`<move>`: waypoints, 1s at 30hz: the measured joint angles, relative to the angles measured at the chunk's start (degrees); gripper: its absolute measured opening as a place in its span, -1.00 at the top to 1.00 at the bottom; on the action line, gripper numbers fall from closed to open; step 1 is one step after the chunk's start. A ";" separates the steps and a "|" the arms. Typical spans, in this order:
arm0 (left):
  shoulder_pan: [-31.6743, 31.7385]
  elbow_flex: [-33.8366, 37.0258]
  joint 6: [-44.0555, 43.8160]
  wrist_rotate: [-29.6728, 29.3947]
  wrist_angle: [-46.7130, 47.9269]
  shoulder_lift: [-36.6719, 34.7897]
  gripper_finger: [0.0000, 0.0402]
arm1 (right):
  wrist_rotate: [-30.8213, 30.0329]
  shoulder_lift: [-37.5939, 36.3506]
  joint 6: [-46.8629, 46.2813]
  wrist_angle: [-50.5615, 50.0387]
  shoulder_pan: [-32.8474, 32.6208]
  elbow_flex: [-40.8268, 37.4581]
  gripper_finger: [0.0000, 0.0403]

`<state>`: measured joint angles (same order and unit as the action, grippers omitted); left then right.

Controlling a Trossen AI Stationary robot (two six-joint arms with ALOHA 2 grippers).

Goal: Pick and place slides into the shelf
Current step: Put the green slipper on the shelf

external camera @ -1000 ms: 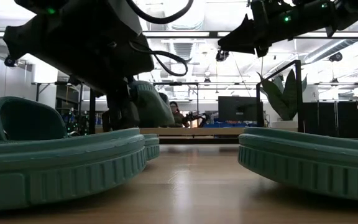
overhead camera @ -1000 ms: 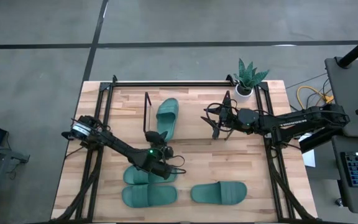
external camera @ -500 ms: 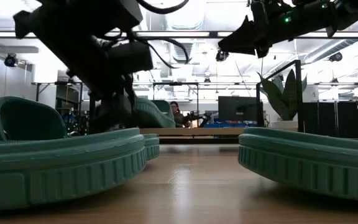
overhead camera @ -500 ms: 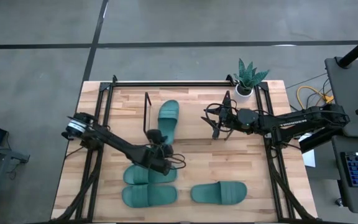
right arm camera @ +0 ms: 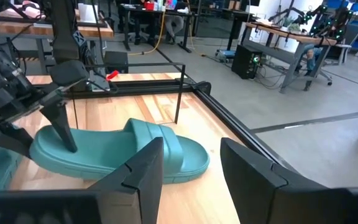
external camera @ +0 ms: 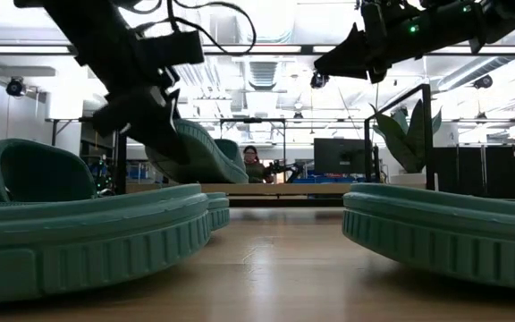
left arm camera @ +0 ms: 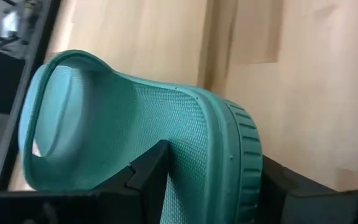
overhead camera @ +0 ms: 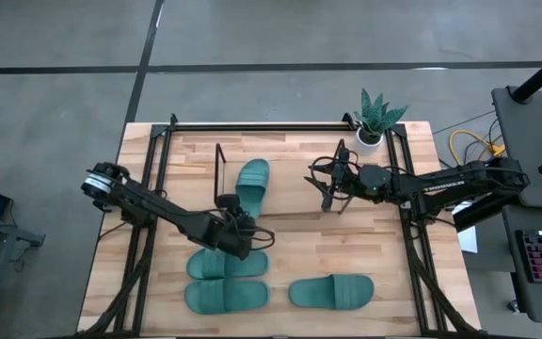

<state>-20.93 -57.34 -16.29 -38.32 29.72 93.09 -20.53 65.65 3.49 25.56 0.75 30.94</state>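
Four teal slides are in view. One slide lies between the shelf's end frames, tilted with its heel end raised and strap toward the far edge. My left gripper is shut on that heel end. The other three slides rest soles-down near the table's near edge: two side by side and one to their right. My right gripper hovers open above the table by the shelf's right end frame, touching nothing. My left gripper pinches the slide's heel end through the thickness of the sole, one finger on the textured footbed and the other beneath. The fingers come from the left side, across the slide. The heel is raised and the toe end sits low by the wood.
Black frame rails run along the table's left and right sides and a bar along the far edge. A small potted plant stands at the far right corner. Bare wood lies between the shelf and the near slides.
My left gripper has stayed at about the same height while shut on the slide's heel end, and its arm has swung toward the table's left. The slide's heel has shifted toward the near edge, and the slide now stands tilted, with its toe end staying low between the end frames.
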 joint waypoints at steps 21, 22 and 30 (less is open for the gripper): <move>5.58 0.01 1.59 17.86 0.62 -2.13 -0.26 | 0.00 0.00 0.18 -0.27 0.00 0.00 0.29; 5.76 0.02 1.57 18.57 0.79 -2.28 -0.30 | 0.00 0.00 0.18 -0.30 0.00 0.00 0.29; 6.21 0.09 3.21 25.41 1.06 -3.91 -0.39 | 0.00 0.00 0.18 -1.05 0.00 0.00 0.33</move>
<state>-14.72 -57.26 -13.08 -12.91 30.78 89.18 -20.53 65.65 3.66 24.51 0.75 30.94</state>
